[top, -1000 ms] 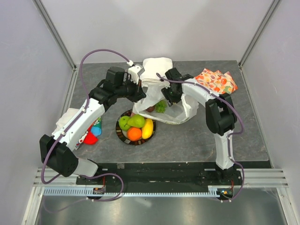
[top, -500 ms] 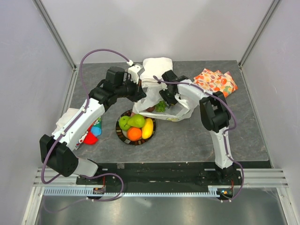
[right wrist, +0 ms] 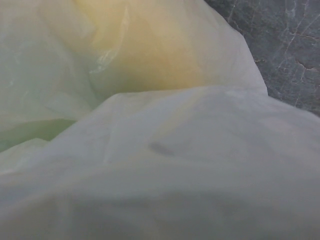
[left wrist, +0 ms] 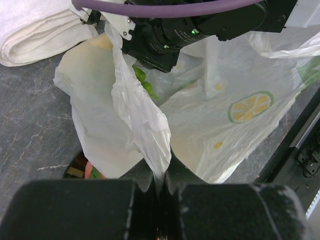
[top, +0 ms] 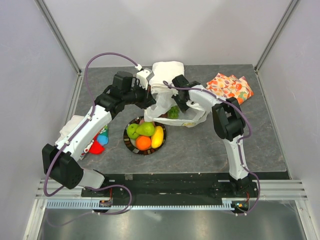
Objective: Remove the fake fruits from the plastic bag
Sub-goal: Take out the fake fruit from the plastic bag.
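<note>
- Records a shift over the last second: right gripper (top: 175,104) now deeper in the mouth of the plastic bag (top: 194,119), moved in from the bag's right side to just above the green grapes (top: 173,113).
- Finds the bag bunched tighter round that arm, lying near the middle of the worktop (top: 210,150), against the white cloth roll (top: 167,69).
- Cannot tell how the right jaws stand: wrist view filled by bag film, only yellow and green tints behind it. Confirms no grip on the grapes.
- Notes no change at the left gripper (left wrist: 160,182): jaws pinched on a fold of the bag's rim, holding the mouth up and open.
- Counts four fake fruits (top: 145,135) already out on the plate (top: 127,142), just on the near side of the bag: green apple (top: 132,131), pear (top: 146,128), mango (top: 157,136), orange (top: 143,143).
- Judges the task part done: leaves at least the grapes still inside. Reads the reach as the approach to picking them.
</note>
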Motion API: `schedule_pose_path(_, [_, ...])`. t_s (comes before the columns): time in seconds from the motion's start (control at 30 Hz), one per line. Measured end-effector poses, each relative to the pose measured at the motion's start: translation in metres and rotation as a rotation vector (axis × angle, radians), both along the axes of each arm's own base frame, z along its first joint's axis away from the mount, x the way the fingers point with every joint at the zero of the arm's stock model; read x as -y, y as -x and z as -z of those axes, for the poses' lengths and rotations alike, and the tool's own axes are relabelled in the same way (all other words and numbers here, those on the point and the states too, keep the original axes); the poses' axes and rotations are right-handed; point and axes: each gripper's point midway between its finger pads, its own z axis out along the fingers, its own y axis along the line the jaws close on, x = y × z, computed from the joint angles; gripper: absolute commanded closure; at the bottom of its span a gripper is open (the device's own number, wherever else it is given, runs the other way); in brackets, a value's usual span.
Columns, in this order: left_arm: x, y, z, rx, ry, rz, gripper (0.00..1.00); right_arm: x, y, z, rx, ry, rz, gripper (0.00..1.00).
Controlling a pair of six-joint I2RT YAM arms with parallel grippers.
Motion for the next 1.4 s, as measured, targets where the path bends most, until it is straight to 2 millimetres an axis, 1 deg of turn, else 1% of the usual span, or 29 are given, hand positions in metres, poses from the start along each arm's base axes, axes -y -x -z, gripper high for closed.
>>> schedule_pose_path(0.03, [0.0, 0.0, 0.0, 0.0, 0.0, 0.0, 0.98, 0.0, -0.001, 0.0, 0.004, 0.003, -0.003, 0.87])
schedule_pose_path(0.13, [0.0, 0.0, 0.0, 0.002, 0.002, 0.0, 0.98, 0.002, -0.003, -0.001, 0.011, 0.014, -0.015, 0.94])
schedule_pose_path(0.23, [0.001, -0.001, -0.001, 0.006, 0.004, 0.0, 0.98, 0.003, -0.001, -0.005, 0.008, 0.014, -0.024, 0.94])
schedule_pose_path(0.3, [0.001, -0.001, -0.001, 0.008, 0.005, -0.001, 0.98, 0.006, 0.002, -0.016, 0.006, 0.007, -0.029, 0.94])
schedule_pose_path(0.37, [0.001, -0.002, -0.002, 0.007, 0.007, -0.002, 0.98, 0.009, 0.009, -0.043, 0.024, -0.021, -0.04, 0.94])
schedule_pose_path(0.5, [0.004, -0.007, -0.01, 0.013, 0.021, -0.008, 0.98, 0.017, 0.027, -0.124, 0.131, -0.097, -0.063, 0.93])
schedule_pose_path(0.57, [0.007, -0.013, -0.017, 0.025, 0.03, -0.01, 0.98, 0.02, 0.043, -0.166, 0.196, -0.15, -0.084, 0.93])
schedule_pose_path(0.6, [0.009, -0.017, -0.021, 0.032, 0.035, -0.01, 0.98, 0.021, 0.053, -0.182, 0.218, -0.174, -0.096, 0.93])
schedule_pose_path(0.63, [0.012, -0.022, -0.027, 0.043, 0.041, -0.011, 0.98, 0.022, 0.063, -0.195, 0.233, -0.195, -0.11, 0.93])
schedule_pose_path(0.67, [0.013, -0.025, -0.03, 0.05, 0.045, -0.011, 0.98, 0.024, 0.073, -0.203, 0.238, -0.212, -0.125, 0.93])
schedule_pose_path(0.73, [0.017, -0.032, -0.038, 0.066, 0.056, -0.012, 0.98, 0.024, 0.09, -0.208, 0.231, -0.23, -0.156, 0.94])
schedule_pose_path(0.77, [0.019, -0.036, -0.043, 0.075, 0.061, -0.013, 0.98, 0.025, 0.096, -0.207, 0.221, -0.23, -0.166, 0.94])
schedule_pose_path(0.87, [0.024, -0.049, -0.058, 0.111, 0.073, -0.024, 0.98, 0.031, 0.114, -0.188, 0.138, -0.194, -0.212, 1.0])
schedule_pose_path(0.97, [0.027, -0.071, -0.081, 0.175, 0.082, -0.063, 0.98, 0.044, 0.135, -0.166, 0.038, -0.127, -0.254, 1.0])
schedule_pose_path(1.07, [0.03, -0.091, -0.102, 0.24, 0.091, -0.086, 0.98, 0.058, 0.148, -0.159, -0.011, -0.068, -0.288, 1.0])
schedule_pose_path(1.1, [0.031, -0.098, -0.109, 0.262, 0.094, -0.099, 0.98, 0.062, 0.151, -0.16, -0.009, -0.053, -0.299, 1.0])
schedule_pose_path(1.17, [0.034, -0.111, -0.114, 0.285, 0.095, -0.114, 0.98, 0.07, 0.158, -0.167, 0.016, -0.029, -0.316, 1.0])
schedule_pose_path(1.27, [0.043, -0.133, -0.112, 0.302, 0.092, -0.125, 0.98, 0.084, 0.165, -0.187, 0.089, 0.002, -0.332, 1.0])
schedule_pose_path(1.3, [0.047, -0.142, -0.113, 0.309, 0.095, -0.125, 0.98, 0.089, 0.167, -0.197, 0.131, 0.01, -0.337, 1.0])
schedule_pose_path(1.4, [0.061, -0.169, -0.113, 0.33, 0.109, -0.12, 0.98, 0.097, 0.17, -0.22, 0.232, 0.017, -0.334, 1.0])
